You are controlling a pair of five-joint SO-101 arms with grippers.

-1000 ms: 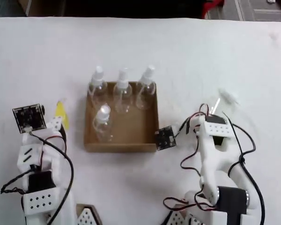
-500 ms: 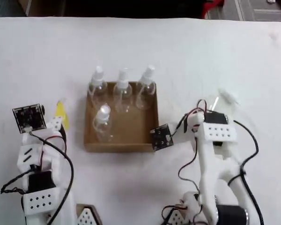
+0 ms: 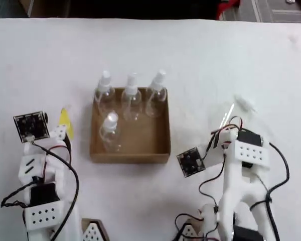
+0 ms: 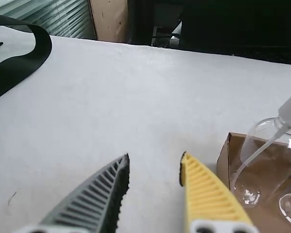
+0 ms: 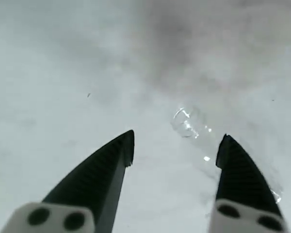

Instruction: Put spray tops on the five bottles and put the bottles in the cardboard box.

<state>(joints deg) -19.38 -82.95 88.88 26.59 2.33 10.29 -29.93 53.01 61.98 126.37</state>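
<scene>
The cardboard box [image 3: 163, 125] sits mid-table with several clear bottles in it, each with a white spray top: three along the far wall [image 3: 131, 98] and one at the near left [image 3: 110, 131]. A loose spray top [image 3: 246, 103] with its thin tube lies on the table right of the box. My right gripper [image 5: 177, 143] is open over bare table, with a clear glinting object [image 5: 186, 122] just beyond its fingertips; what it is I cannot tell. My left gripper [image 4: 154, 167] is open left of the box, its yellow finger [image 3: 65, 123] beside the box corner [image 4: 223, 155].
The white table [image 3: 215, 55] is bare behind the box. The right arm [image 3: 243, 155] stands near the front edge, with its camera board [image 3: 190, 163] sticking out toward the box. The left arm [image 3: 37, 165] is at the front left.
The right arm has drawn back from the box's right wall toward the front right of the table. The left arm and the bottles have stayed put.
</scene>
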